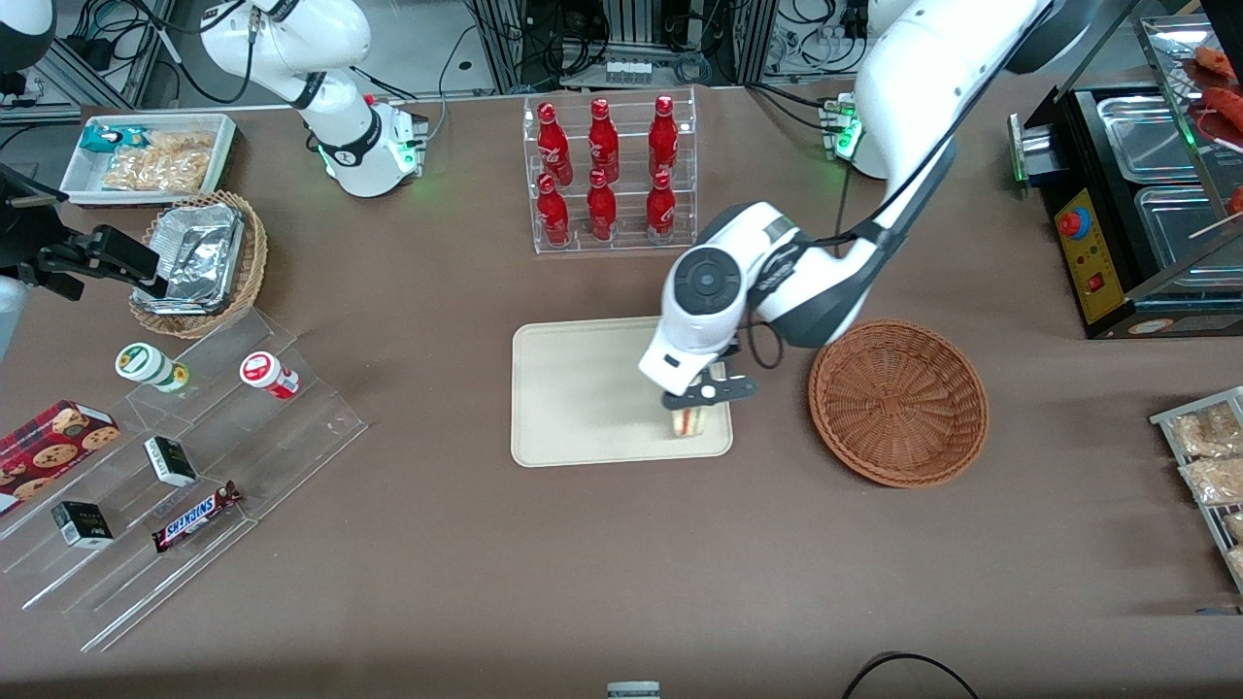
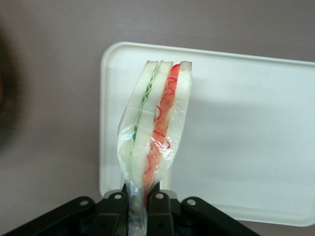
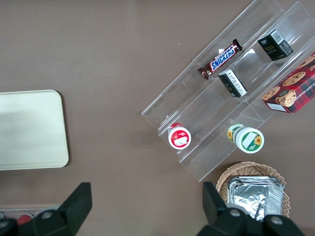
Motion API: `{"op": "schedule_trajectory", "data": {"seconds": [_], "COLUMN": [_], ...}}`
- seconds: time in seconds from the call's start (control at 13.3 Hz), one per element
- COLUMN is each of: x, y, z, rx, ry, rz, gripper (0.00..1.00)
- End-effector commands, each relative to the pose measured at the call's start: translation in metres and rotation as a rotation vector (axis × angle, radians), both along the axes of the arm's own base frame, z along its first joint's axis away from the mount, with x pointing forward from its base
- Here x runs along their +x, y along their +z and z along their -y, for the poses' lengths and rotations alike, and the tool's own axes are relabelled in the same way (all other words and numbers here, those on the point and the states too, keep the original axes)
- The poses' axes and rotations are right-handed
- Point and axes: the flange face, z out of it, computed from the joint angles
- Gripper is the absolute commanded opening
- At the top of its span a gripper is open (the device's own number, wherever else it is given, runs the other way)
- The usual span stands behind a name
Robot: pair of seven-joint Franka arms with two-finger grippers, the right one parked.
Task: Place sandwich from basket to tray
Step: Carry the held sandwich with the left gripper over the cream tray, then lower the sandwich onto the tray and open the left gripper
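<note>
Nearest the front camera is bare brown tabletop; past it, the tray (image 1: 583, 408) lies at table centre, with the basket (image 1: 898, 401) just beside it at 3 o'clock, toward the working arm's end. No sandwich shows in the basket.

Gripper (image 1: 709, 393) position: over the tray's corner nearest the basket and the front camera, at roughly 4 o'clock from the tray's centre. Its fingers (image 2: 158, 204) are closed almost fully, pinching the tail of the clear wrapper of the sandwich (image 2: 155, 123). The sandwich hangs from this grip, cut edge outward, showing green and red filling between pale bread. Its lower end is still several centimetres above the tray surface; there is no contact yet.

Step in hand: set-down and release.

1. Lower until the sandwich rests on the tray. The grip is on thin film only, so a drop from height may tip it over the low rim.
2. Shift toward the tray's centre first if possible; the present spot is close to the rim.
3. Open the fingers fully, then withdraw straight up so the film does not drag.
</note>
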Motion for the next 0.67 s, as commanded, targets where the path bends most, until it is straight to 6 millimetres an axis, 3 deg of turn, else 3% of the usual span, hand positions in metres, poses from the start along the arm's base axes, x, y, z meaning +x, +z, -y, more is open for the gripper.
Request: {"op": "schedule_trajectory", "data": {"seconds": [0.0, 0.3, 0.6], "x": [-0.001, -0.018, -0.021], "y": [-0.013, -0.040, -0.061], "z": [0.043, 0.089, 0.099], "rx": [0.007, 0.026, 0.071], "ry": [0.014, 0.074, 0.092], "rz": [-0.031, -0.069, -0.037], "gripper": [0.00, 0.00, 0.00]}}
